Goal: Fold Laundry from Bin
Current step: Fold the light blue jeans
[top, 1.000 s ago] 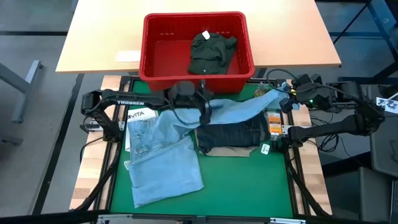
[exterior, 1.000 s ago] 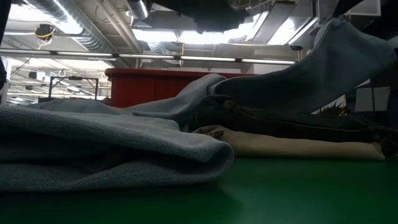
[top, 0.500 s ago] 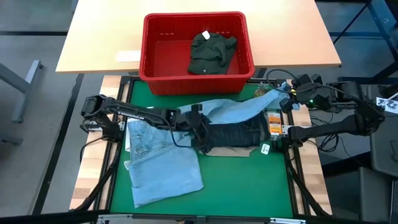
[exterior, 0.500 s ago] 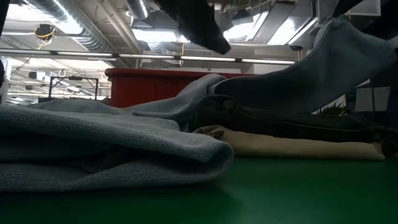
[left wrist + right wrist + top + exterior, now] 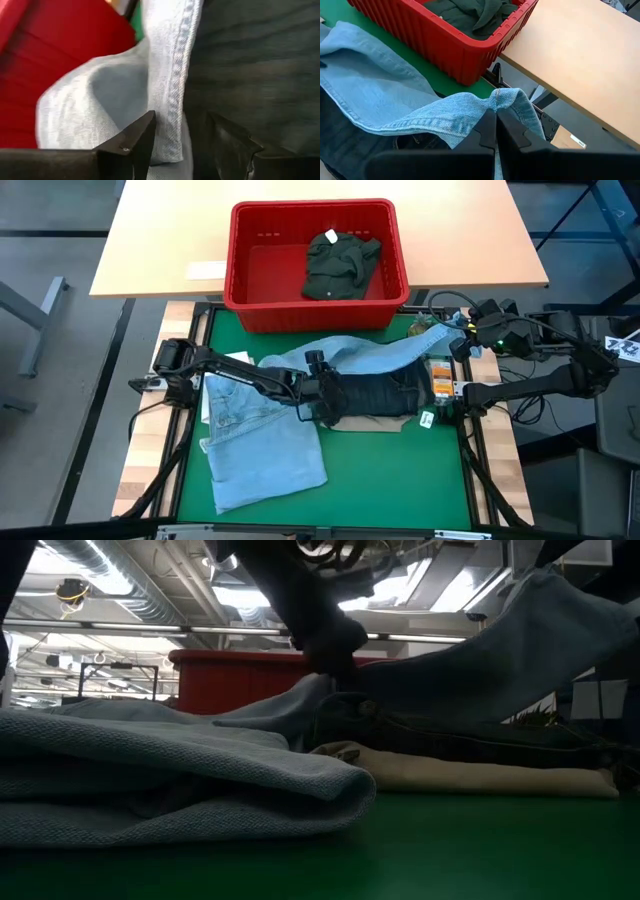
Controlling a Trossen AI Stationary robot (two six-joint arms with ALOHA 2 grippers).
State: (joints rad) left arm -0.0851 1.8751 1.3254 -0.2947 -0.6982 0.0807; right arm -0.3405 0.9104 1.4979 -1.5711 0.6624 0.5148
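Observation:
The light blue jeans (image 5: 262,430) lie on the green mat (image 5: 400,480), one leg (image 5: 375,357) running across the folded dark navy jeans (image 5: 380,392), which rest on beige trousers (image 5: 372,423). My right gripper (image 5: 442,332) is shut on that leg's end and holds it raised. My left gripper (image 5: 325,385) is open and low over the leg's seamed edge (image 5: 175,100), one finger on each side of it; whether they touch it I cannot tell. The red bin (image 5: 320,312) stands at the far side and holds a dark olive-green piece (image 5: 340,262). My right gripper pinches the bunched end of the light blue jeans' leg (image 5: 504,99) between its two shut fingers (image 5: 487,131). The end is lifted clear of the table. From it the leg slopes down, fairly taut, over the dark navy jeans.
A wooden table (image 5: 470,240) carries the bin, with a white slip (image 5: 205,271) beside it. White paper (image 5: 218,367) lies under the jeans at the mat's left. The mat's near right part is bare green.
My left gripper has come down from beside the bin's front wall toward the near edge. It has turned at the wrist and now stands low over the leg's edge beside the dark jeans. The garments and my right gripper have kept still.

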